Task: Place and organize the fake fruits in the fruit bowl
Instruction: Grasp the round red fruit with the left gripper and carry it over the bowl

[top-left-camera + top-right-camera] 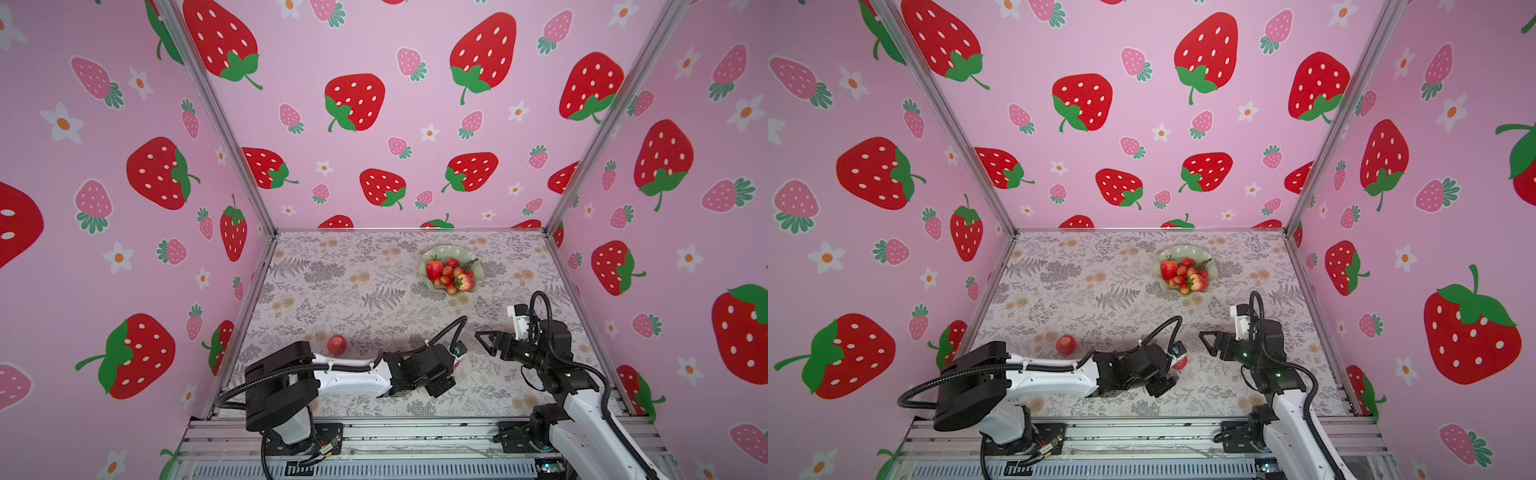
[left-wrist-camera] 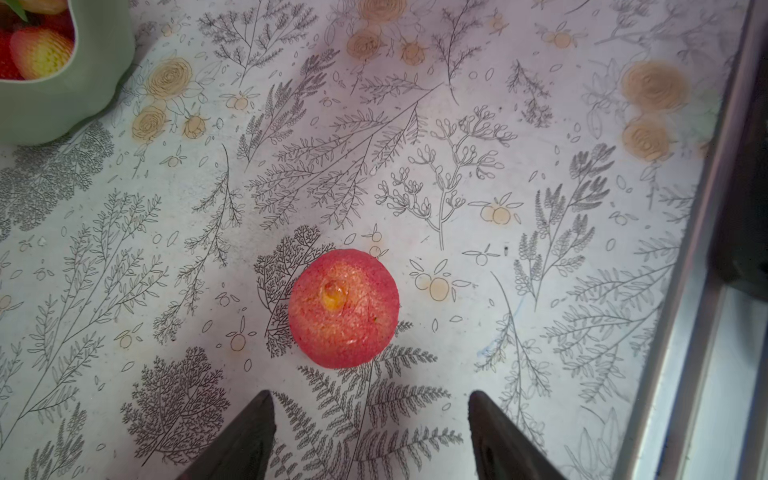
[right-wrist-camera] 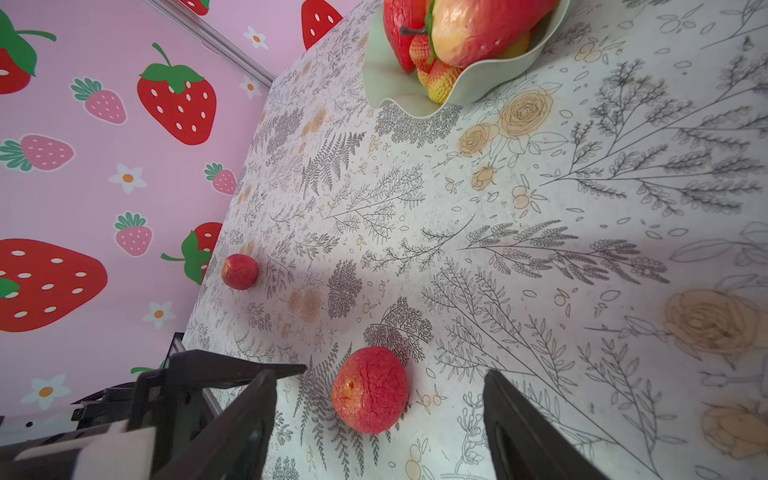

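Two round red-yellow fake fruits lie on the floral table. One (image 2: 344, 308) (image 1: 1180, 363) sits just ahead of my left gripper (image 2: 370, 399), whose open jaws hold nothing. It also shows in the right wrist view (image 3: 370, 390), below my right gripper (image 3: 380, 376) (image 1: 482, 338), which hovers open beside it. The other (image 1: 336, 345) (image 3: 240, 271) rests alone near the left wall. The pale green fruit bowl (image 1: 428, 253) (image 1: 1183, 249) stands at the back right, holding a red strawberry (image 1: 434, 269), a red-yellow strawberry (image 1: 464, 282) and a cluster of small bumpy red-yellow fruits.
Pink strawberry-print walls close in the left, back and right sides. Metal frame posts (image 1: 257, 266) run along the table edges, and a rail (image 2: 706, 208) lies close to the left gripper. The arm bases stand on the aluminium rail (image 1: 415, 432) in front.
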